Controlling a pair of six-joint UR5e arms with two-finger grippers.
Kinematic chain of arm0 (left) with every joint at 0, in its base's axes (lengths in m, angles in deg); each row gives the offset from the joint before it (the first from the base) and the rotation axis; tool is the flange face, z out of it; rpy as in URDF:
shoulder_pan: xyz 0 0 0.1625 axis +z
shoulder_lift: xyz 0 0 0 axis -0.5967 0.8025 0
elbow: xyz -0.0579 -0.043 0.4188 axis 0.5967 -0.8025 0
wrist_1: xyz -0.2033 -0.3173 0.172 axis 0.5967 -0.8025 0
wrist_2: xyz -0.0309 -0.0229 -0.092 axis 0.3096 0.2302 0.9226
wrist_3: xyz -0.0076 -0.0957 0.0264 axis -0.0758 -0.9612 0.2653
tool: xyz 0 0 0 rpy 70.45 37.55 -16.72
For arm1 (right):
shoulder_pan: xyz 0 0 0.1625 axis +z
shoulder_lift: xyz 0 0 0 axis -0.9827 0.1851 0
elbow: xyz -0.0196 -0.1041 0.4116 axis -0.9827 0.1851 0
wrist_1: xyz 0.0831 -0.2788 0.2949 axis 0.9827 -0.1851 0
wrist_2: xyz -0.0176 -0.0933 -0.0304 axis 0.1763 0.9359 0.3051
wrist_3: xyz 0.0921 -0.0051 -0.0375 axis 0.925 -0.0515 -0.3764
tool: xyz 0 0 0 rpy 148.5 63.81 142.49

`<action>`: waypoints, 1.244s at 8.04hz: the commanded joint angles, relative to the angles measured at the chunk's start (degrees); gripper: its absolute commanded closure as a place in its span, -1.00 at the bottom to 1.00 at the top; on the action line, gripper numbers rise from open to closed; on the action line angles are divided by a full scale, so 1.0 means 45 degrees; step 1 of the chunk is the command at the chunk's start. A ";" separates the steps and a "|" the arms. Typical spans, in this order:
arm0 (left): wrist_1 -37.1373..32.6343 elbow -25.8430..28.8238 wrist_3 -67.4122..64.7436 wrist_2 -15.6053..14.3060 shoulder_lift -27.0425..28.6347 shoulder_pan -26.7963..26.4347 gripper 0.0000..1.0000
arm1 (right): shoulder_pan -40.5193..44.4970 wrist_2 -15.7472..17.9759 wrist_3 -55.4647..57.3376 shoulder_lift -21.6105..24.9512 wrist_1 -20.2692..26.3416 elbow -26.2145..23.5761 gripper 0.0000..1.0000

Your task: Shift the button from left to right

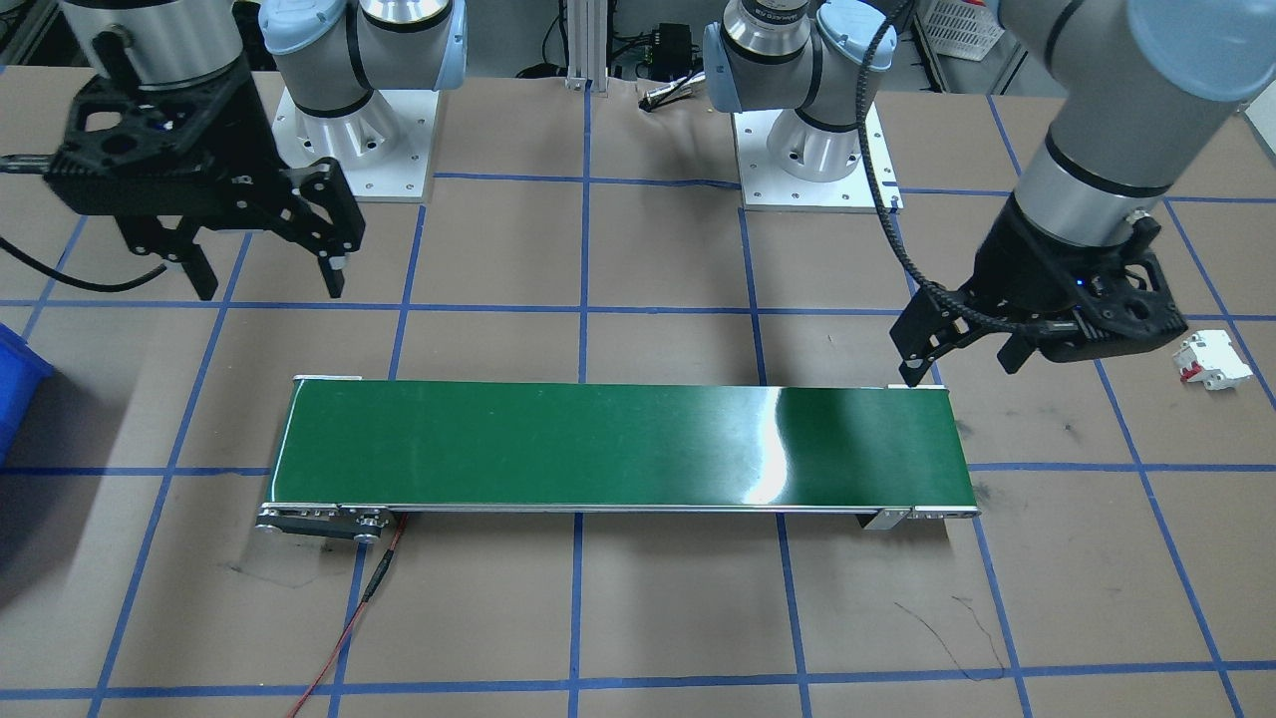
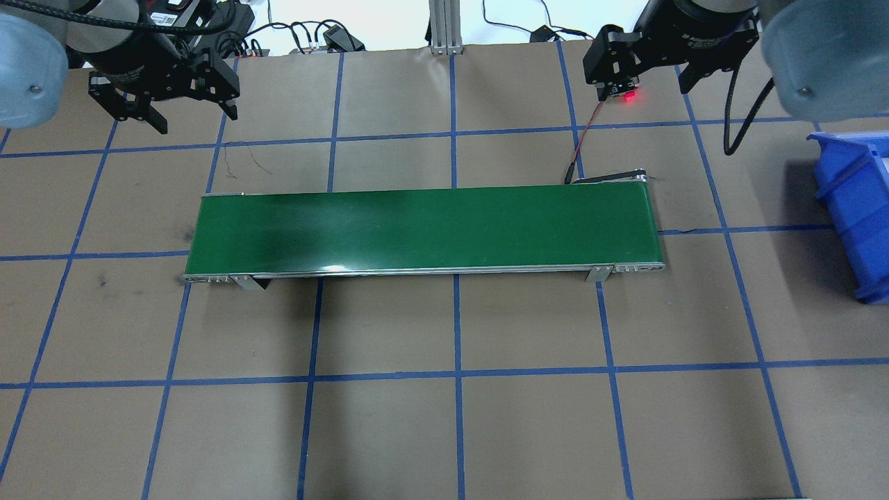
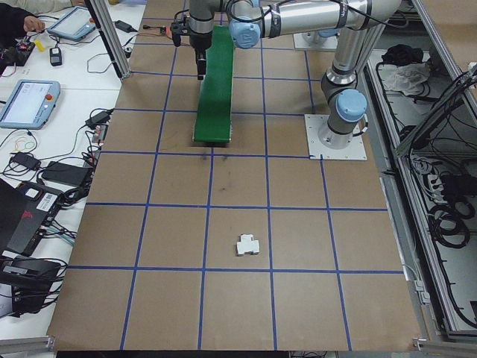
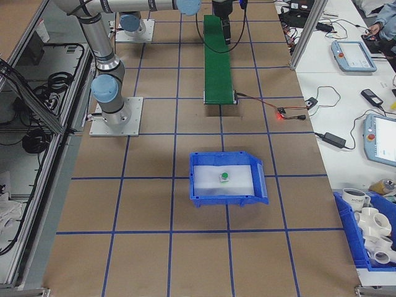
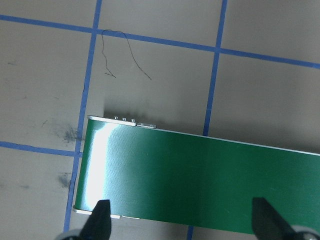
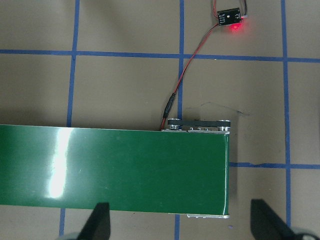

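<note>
The button, with its green cap up, lies inside the blue bin in the exterior right view; the other views do not show it. My left gripper hangs open over the left end of the green conveyor belt, holding nothing. In the left wrist view its fingertips stand wide apart above the belt's end. My right gripper is open and empty above the belt's right end, with the belt edge below it in the right wrist view. The belt surface carries nothing.
A white breaker block with red marks lies on the table beyond my left gripper. The blue bin sits past the belt's right end. A red wire runs to a small lit board near that end.
</note>
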 commanded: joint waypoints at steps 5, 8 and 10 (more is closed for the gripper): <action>0.0023 -0.0034 0.0068 -0.0138 -0.0019 -0.0231 -1.00 | 0.0289 0.0143 -0.0121 -0.0218 -0.0270 -0.0179 -1.00; 0.0042 -0.0034 0.0068 -0.0138 -0.0019 -0.0231 -1.00 | 0.0288 0.0066 -0.0083 -0.0237 -0.0289 -0.0218 -1.00; 0.0023 -0.0034 0.0068 -0.0138 -0.0019 -0.0231 -1.00 | 0.0250 0.0142 -0.0102 -0.0257 -0.0309 -0.0257 -1.00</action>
